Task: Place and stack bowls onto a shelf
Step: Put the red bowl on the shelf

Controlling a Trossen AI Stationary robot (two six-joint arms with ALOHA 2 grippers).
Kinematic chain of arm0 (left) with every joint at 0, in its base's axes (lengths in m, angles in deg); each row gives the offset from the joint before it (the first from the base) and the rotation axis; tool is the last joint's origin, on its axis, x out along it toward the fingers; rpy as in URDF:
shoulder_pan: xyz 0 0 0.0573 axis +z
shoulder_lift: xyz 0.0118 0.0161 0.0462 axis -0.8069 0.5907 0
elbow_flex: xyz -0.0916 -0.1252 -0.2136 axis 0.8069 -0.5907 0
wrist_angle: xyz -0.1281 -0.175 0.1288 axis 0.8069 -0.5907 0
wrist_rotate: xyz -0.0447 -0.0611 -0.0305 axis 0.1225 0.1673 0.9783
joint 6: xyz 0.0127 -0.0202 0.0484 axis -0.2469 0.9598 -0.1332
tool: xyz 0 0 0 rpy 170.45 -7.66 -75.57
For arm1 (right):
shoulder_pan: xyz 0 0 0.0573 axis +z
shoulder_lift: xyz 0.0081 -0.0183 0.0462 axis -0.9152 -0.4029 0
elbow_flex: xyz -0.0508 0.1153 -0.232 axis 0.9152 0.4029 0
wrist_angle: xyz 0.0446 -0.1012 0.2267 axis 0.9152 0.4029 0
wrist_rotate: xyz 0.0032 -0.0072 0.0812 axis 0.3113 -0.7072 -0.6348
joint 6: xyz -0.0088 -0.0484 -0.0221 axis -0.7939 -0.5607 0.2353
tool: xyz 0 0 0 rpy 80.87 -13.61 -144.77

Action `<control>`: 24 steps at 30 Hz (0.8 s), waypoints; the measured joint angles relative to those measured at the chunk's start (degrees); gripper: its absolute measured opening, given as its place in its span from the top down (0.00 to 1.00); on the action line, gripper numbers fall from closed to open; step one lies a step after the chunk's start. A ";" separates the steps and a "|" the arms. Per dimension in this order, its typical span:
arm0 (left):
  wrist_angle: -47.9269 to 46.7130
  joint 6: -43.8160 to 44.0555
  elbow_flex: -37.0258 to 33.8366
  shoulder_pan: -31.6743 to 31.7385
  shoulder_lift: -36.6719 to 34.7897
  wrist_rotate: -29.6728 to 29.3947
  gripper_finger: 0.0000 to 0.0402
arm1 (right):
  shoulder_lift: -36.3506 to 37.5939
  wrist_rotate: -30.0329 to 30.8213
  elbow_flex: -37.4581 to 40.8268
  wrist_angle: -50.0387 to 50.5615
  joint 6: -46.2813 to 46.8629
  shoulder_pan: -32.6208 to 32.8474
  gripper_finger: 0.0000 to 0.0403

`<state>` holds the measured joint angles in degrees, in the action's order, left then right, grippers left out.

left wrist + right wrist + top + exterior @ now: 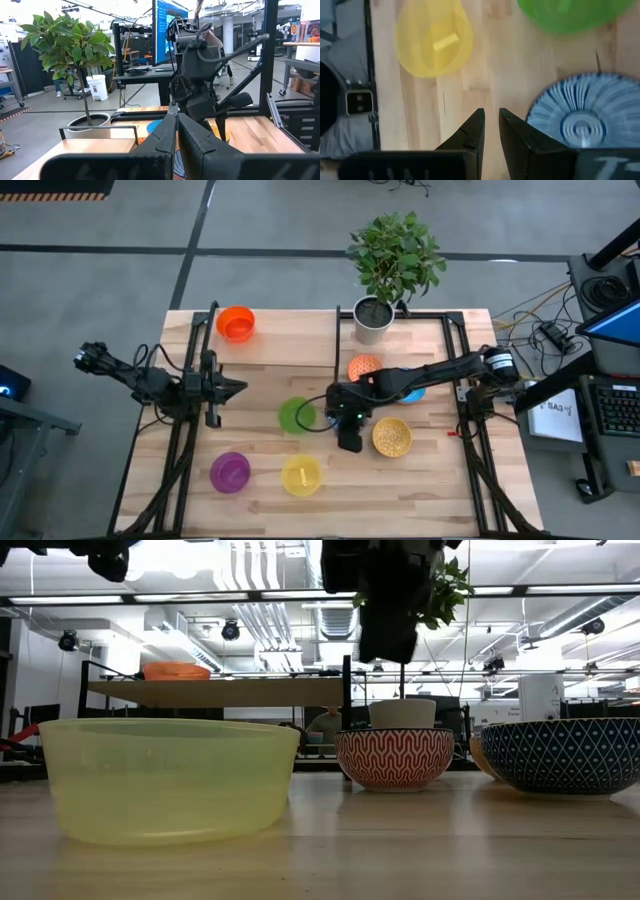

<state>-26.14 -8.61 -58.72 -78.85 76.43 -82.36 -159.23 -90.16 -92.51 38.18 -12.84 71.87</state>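
Plant pot (373, 320) at the far edge of the surface (440, 480). Well left of the plant pot, along that far edge: the shelf (220, 692), with one bowl (236, 323) on it. Just in front of the plant pot, a second bowl (365, 367); farther forward, slightly right, a third bowl (392, 437). Forward and left of the plant pot, a fourth bowl (296, 415). Near the front edge, forward-left of the plant pot, a fifth bowl (301, 475), and left of that a sixth bowl (230, 472). Straight forward of the plant pot, between third and fourth bowls: right gripper (350, 444), just beside a seventh bowl (580, 120). Far left of the plant pot, left gripper (238, 388).
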 joint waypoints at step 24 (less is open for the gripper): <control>0.26 -0.20 0.00 0.04 0.00 -0.08 1.00 | -0.43 17.69 -12.89 5.96 -12.12 7.03 0.86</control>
<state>-25.88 -8.81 -58.72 -78.81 76.43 -82.44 -159.66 -72.47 -105.40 44.15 -24.96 78.90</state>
